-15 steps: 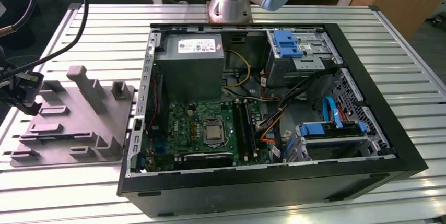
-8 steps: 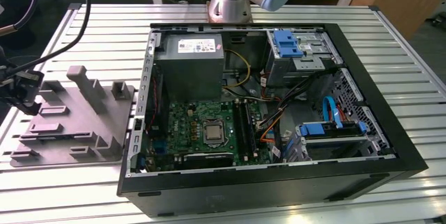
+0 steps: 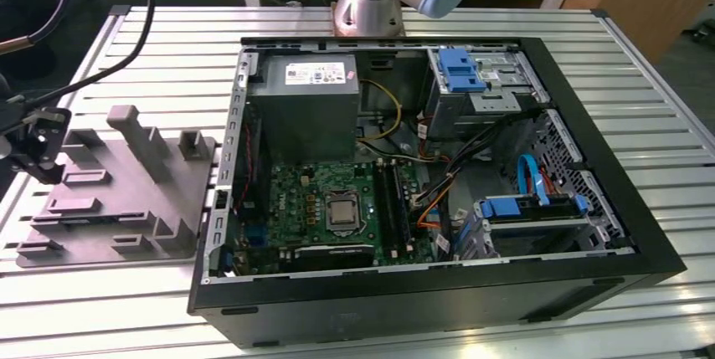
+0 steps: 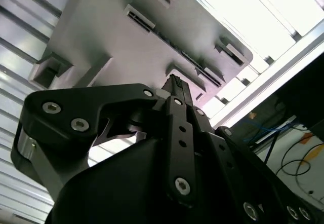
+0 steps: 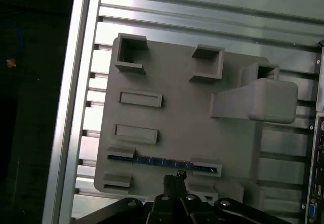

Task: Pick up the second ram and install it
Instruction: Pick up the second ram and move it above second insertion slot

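Raised tray blocks (image 5: 120,153) flank the second ram (image 5: 157,160), open above.

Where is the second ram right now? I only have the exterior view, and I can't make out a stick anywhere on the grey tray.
Observer: In the first wrist view the second ram stands on edge in a long slot along one side of the grey tray.
Operator: Has the gripper got it?
Observer: It doesn't look so. The gripper hangs above the tray, lined up near the stick's middle, and the stick sits in its slot.
Operator: What sets it apart from the tray?
Observer: Its exposed edge looks bluish against the plain grey plastic.
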Robot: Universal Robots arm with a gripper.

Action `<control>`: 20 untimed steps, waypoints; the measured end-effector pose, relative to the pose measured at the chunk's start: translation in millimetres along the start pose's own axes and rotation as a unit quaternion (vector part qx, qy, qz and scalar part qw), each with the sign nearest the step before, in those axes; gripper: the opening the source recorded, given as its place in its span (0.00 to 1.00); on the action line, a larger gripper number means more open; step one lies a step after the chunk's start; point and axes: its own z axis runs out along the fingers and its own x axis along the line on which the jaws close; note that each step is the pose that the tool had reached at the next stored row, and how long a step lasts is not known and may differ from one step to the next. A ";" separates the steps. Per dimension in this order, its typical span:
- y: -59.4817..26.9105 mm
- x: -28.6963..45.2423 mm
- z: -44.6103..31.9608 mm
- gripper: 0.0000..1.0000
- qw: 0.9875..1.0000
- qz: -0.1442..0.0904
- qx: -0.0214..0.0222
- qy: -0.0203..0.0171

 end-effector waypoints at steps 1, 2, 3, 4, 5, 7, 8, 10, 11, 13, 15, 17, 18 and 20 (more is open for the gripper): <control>0.0 0.0 0.0 0.10 1.000 -0.010 0.000 0.000; 0.0 0.0 0.1 0.10 1.000 -0.019 -0.001 0.001; 0.0 0.0 0.1 0.10 1.000 -0.028 -0.001 0.001; 0.0 0.0 0.1 0.10 0.999 -0.037 -0.001 0.001; 0.0 0.0 0.2 0.10 0.999 -0.046 -0.002 0.002; 0.0 0.0 0.3 0.10 0.998 -0.064 -0.002 0.002; 0.0 0.0 0.3 0.10 0.997 -0.073 -0.003 0.003; 0.0 0.0 0.4 0.10 0.995 -0.100 -0.003 0.004; 0.0 0.0 0.5 0.10 0.994 -0.109 -0.004 0.004; 0.0 0.0 0.5 0.10 0.992 -0.127 -0.004 0.005; 0.0 0.0 0.6 0.10 0.989 -0.146 -0.005 0.005; 0.0 0.0 0.7 0.10 0.987 -0.163 -0.006 0.006; 0.0 0.0 0.8 0.10 0.985 -0.172 -0.006 0.006; 0.0 0.0 0.8 0.10 0.982 -0.190 -0.007 0.007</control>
